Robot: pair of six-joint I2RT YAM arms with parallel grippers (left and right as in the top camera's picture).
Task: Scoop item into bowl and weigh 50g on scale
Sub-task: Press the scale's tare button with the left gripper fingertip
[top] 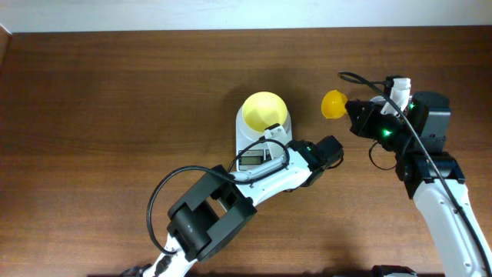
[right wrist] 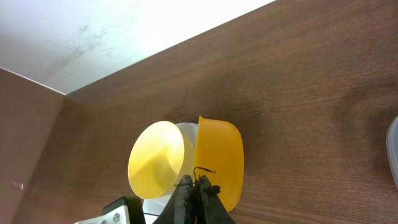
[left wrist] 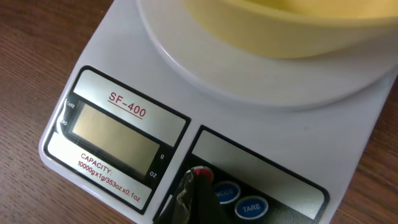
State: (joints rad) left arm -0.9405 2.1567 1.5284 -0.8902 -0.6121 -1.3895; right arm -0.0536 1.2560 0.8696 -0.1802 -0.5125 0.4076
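The left claw (left wrist: 194, 186) is closed on nothing. Its fingertips are together at the red button (left wrist: 203, 172) of the small white rectangular kitchen scale (left wrist: 124, 50). Just beyond the claw, the small round pale-yellow plastic bowl (left wrist: 280, 25) sits on the scale platform. The right claw (right wrist: 196, 186) is clamped on the darker yellow plastic scoop (right wrist: 219, 158). Bowl and scale lie just ahead of it and to its left.

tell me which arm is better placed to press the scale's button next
Left: the left gripper sits at the red button of the scale, display blank. The right gripper is shut on the scoop, to the side.
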